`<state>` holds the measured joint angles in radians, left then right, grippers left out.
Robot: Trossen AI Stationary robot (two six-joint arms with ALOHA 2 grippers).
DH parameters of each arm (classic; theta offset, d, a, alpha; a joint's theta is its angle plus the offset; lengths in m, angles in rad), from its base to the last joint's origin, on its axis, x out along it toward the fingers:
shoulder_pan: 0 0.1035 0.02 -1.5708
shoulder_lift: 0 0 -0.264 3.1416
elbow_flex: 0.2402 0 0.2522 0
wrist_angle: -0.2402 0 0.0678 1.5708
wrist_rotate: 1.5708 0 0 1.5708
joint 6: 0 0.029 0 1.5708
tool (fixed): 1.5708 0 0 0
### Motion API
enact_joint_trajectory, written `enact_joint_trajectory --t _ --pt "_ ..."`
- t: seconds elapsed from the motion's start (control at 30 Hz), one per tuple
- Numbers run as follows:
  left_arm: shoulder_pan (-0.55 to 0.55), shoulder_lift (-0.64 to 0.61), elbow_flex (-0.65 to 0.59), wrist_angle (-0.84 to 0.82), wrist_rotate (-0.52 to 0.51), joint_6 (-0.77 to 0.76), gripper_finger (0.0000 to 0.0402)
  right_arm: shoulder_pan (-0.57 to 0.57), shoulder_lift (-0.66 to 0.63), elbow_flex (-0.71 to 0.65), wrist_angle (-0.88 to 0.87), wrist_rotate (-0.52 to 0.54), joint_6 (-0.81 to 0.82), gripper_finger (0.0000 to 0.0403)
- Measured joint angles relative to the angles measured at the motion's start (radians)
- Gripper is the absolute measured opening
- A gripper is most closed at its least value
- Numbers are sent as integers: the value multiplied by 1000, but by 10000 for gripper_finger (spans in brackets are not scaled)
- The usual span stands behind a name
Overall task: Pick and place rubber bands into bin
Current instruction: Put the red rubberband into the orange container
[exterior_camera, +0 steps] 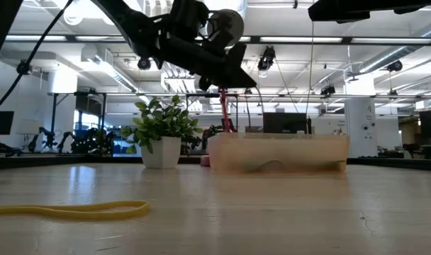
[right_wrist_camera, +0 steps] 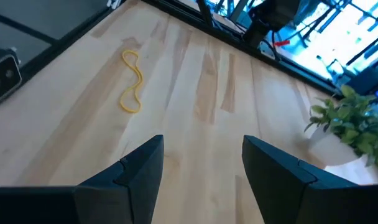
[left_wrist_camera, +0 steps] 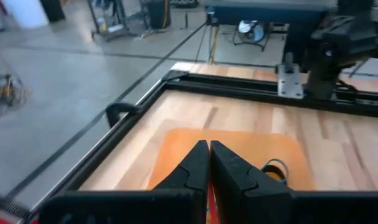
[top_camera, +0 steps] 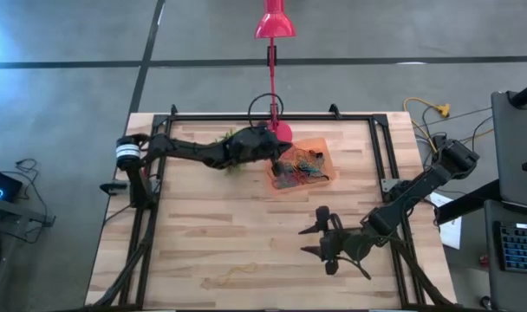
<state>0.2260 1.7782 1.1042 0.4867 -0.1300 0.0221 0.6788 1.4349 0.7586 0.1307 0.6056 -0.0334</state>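
Right gripper (top_camera: 320, 232) hung spread over bare wood while our left gripper (left_wrist_camera: 209, 163) sat pinched shut on a thin red rubber band above the shallow translucent orange plastic bin (top_camera: 320, 149); that thin floppy yellow rubber band (right_wrist_camera: 132, 81), lying well apart, looked light, so we'd pinch one strand.

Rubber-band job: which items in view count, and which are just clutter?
Job:
- yellow rubber band, loose on the table
- rubber bands piled in the bin
- bin
- left gripper, shut, over the bin
- right gripper, open, over bare table

Clutter:
- potted plant
- pink lamp
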Motion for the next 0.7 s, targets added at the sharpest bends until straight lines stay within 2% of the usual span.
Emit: enact_joint_trajectory --t 0.27,0.47,0.7 --pt "35 0 -7 -34 0 -25 0 -28 -1 0 0 26 -99 205" --pt "37 0 -7 -38 12 -18 4 -76 -2 0 0 28 -109 205" --pt "42 2 -9 -79 35 -8 68 -118 -1 0 -5 27 -105 205"
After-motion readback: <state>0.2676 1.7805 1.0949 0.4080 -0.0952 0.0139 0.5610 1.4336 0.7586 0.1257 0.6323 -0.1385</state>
